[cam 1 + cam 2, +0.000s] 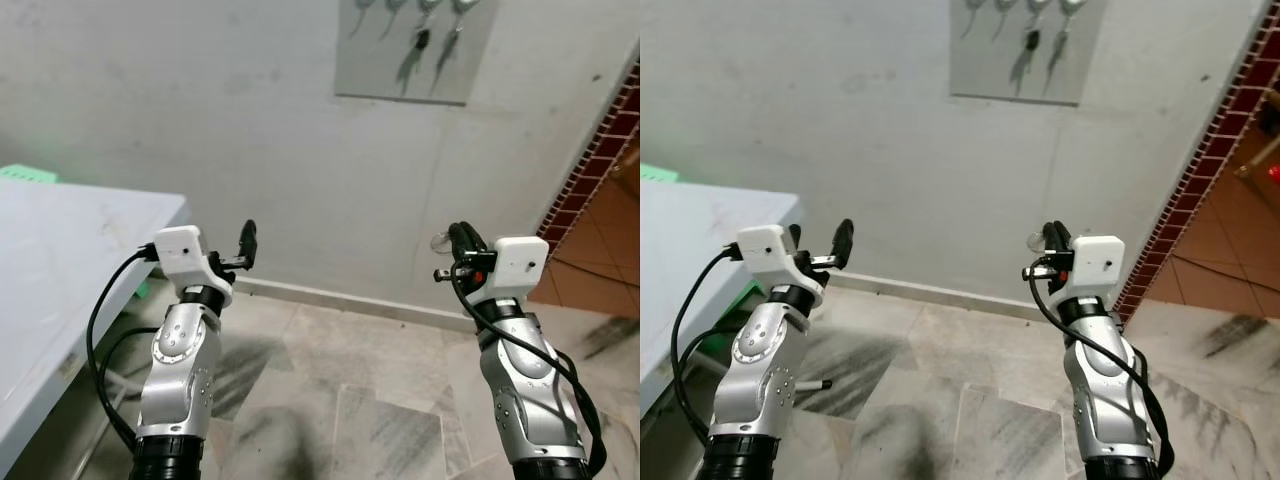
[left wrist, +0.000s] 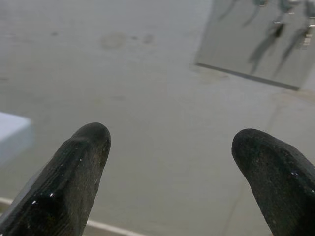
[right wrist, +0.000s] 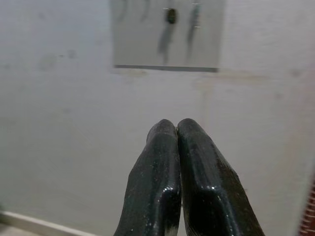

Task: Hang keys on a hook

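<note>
Both silver arms are pointing at the grey wall, the left gripper (image 2: pixel 167 172) spreading its black fingers wide, the right gripper (image 3: pixel 177 128) pinching its tips together below the pale hook board (image 1: pixel 415 50) carrying a dark key (image 1: pixel 422 40).

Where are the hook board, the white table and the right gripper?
hook board (image 1: pixel 400 70), left eye view, bare lower part of the panel.
white table (image 1: pixel 60 260), left eye view, bare top surface.
right gripper (image 3: pixel 177 129), right wrist view, between its fingertips.

Head stereo pair high, angled down toward the wall (image 1: pixel 250 120); wrist cameras level, facing it (shared hook board (image 3: pixel 167 34)).
</note>
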Robot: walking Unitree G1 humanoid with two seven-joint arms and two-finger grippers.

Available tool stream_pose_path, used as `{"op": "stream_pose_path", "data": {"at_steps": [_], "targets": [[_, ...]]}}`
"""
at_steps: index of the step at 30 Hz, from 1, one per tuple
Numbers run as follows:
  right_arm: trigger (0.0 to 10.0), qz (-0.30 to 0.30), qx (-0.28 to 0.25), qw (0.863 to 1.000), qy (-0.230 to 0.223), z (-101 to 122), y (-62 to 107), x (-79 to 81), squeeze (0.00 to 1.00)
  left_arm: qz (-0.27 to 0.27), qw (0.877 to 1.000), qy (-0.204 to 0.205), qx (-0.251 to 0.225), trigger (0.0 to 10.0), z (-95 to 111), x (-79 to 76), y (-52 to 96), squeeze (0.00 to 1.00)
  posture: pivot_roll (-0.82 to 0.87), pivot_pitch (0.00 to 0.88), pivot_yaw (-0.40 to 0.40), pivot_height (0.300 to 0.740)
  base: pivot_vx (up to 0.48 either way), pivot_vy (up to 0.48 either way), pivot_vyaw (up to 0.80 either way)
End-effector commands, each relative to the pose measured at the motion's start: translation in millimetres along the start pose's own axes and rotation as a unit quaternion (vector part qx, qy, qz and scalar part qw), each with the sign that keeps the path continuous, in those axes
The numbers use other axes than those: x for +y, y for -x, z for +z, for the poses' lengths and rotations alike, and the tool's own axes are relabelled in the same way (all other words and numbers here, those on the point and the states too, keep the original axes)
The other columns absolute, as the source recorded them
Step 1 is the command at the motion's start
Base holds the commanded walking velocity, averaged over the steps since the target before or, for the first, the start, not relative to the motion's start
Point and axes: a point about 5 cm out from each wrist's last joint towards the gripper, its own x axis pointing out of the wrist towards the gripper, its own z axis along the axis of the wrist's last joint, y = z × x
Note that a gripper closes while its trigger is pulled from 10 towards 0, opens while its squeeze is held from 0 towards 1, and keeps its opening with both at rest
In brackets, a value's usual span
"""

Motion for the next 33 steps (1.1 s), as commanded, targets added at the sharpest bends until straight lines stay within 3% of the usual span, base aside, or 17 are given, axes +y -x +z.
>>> {"op": "stream_pose_path", "data": {"at_steps": [1, 29, 33], "targets": [[10.0, -0.007, -0.004, 1.0, 0.004, 2.6, 0.6, -6.7, 0.0, -0.005, 1.0, 0.001, -0.001, 10.0, 1.1, -5.6, -0.7, 0.0, -0.02, 0.047, -0.015, 0.721, 0.33, 0.0, 0.0], [10.0, 0.007, -0.019, 1.0, 0.011, 14.4, -2.0, -10.6, 0.0, 0.012, 1.0, 0.011, -0.002, 10.0, 0.2, -1.7, 3.3, 0.0, -0.02, 0.056, -0.031, 0.721, 0.317, 0.0, 0.0], [10.0, 0.007, -0.023, 1.0, 0.011, 17.6, -2.7, -11.6, 0.0, 0.013, 1.0, 0.01, -0.002, 10.0, 0.2, -0.9, 3.5, 0.0, -0.02, 0.061, -0.032, 0.721, 0.289, 0.272, 0.0]]}}
